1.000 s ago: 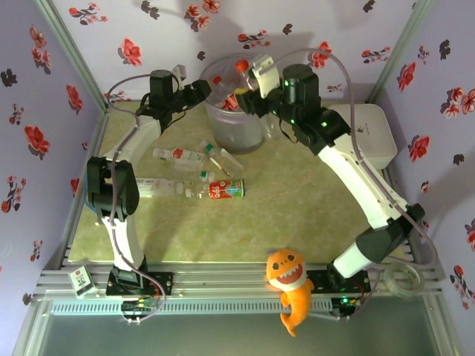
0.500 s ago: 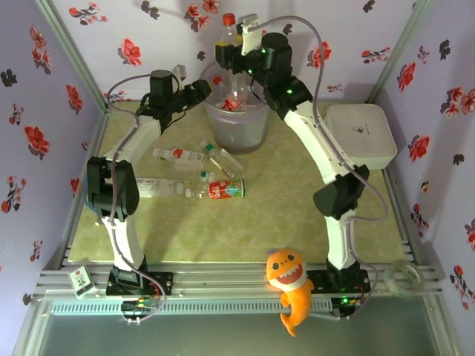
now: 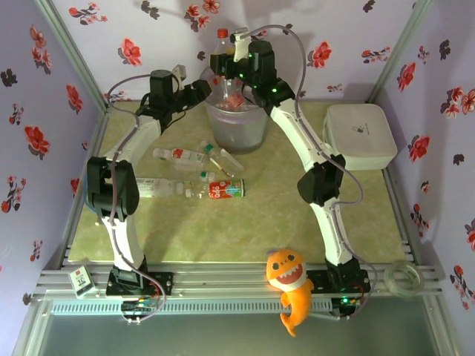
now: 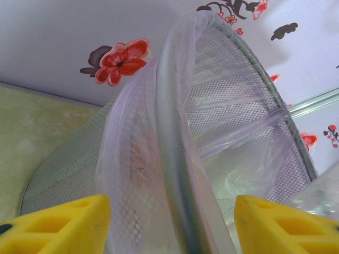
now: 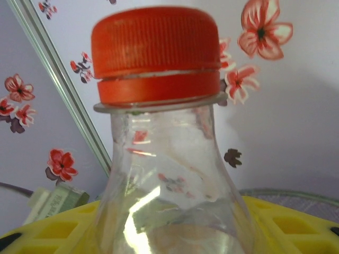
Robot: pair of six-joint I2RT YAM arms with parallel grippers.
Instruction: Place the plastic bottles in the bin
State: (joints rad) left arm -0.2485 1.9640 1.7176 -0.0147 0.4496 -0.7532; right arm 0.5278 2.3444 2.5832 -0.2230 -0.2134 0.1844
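Right gripper (image 3: pixel 223 65) pinches a clear bottle (image 5: pixel 169 174) just below its neck, with yellow fingers (image 5: pixel 296 222) pressed against both sides. The right wrist view gives the close detail: the ribbed red cap (image 5: pixel 154 53) and the empty, see-through shoulder beneath it. The overhead view adds the placing. The held bottle stands cap-up above the far left edge of the bin (image 3: pixel 239 126), over its opening, and other bottles (image 3: pixel 234 100) lie inside the bin with their red labels showing.

Left gripper (image 3: pixel 205 89) sits at the bin's left side. From overhead its jaws cannot be read. The left wrist view shows them spread, one finger (image 4: pixel 53 225) on each side of the rim (image 4: pixel 172 159), which passes between them without touching either.

Several loose bottles (image 3: pixel 178 156) lie on their sides on the table (image 3: pixel 297 222) to the near left of the bin, well apart from both grippers.
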